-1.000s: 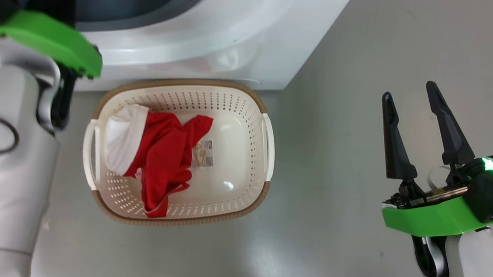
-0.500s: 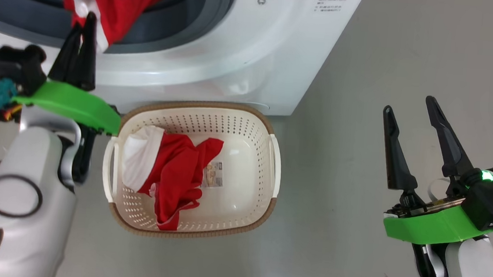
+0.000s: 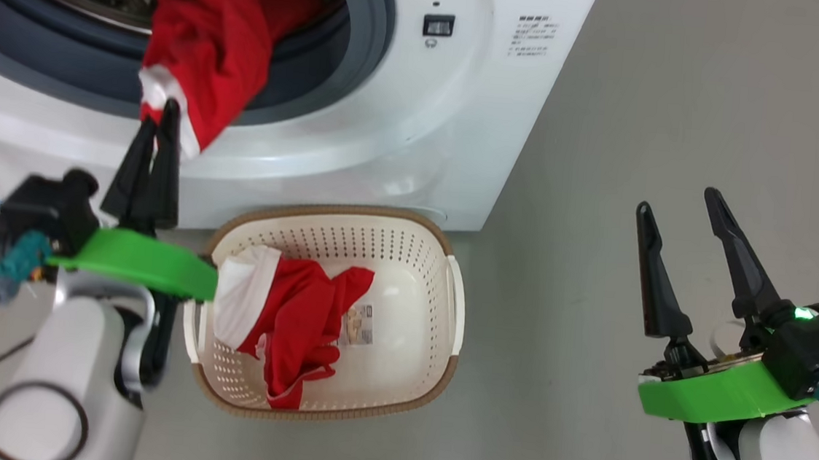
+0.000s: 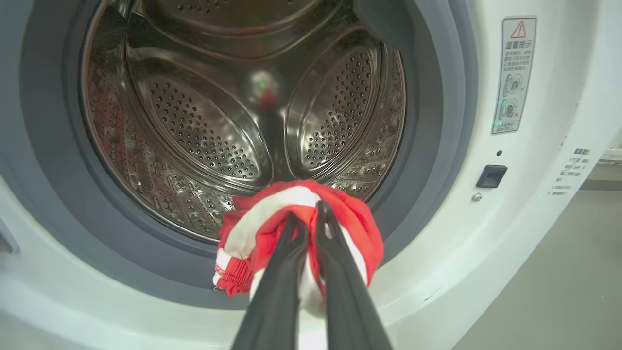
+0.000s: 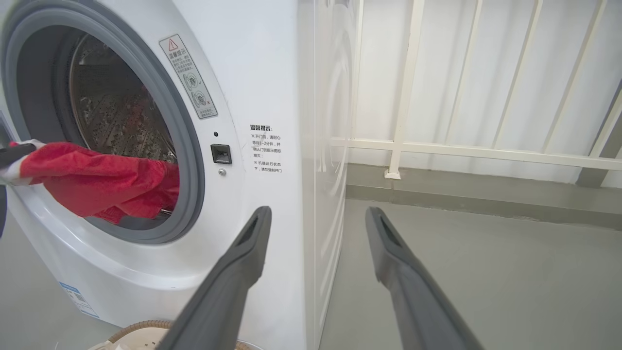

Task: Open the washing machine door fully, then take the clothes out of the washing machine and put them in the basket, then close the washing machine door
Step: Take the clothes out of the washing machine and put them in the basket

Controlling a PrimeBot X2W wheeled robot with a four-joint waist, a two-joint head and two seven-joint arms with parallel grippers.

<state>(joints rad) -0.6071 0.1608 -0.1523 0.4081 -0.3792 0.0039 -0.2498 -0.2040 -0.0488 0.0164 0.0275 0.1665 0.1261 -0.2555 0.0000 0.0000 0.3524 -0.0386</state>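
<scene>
Two claws are mine. My left claw [image 3: 160, 119] is pinched almost closed on a red and white garment [image 3: 203, 60], with the dark fingers gripping its white-trimmed edge at the upper left of the head frame. In the left wrist view those fingers rise from the bottom centre and bite into the bunched cloth. From my grip the garment trails back over the lower lip of the grey gasket [image 4: 437, 121] toward the steel perforated drum [image 4: 204, 131].

My right claw [image 3: 677, 200] stands wide and holds nothing. It is at the lower right of the head frame, over the grey floor [image 3: 647, 95] and well apart from the machine.

The washing machine [image 3: 418, 114] takes up the top left of the head frame, its round opening uncovered. The basket [image 3: 323, 208] sits on the floor just below the machine's front, in the lower middle of the frame, nearer my left arm. Inside it a second red and white garment [image 3: 300, 316] lies heaped on its left half, beside a sticker [image 3: 358, 326] on the bottom.

In the right wrist view a white railing [image 5: 408, 97] stands to the right of the machine.
</scene>
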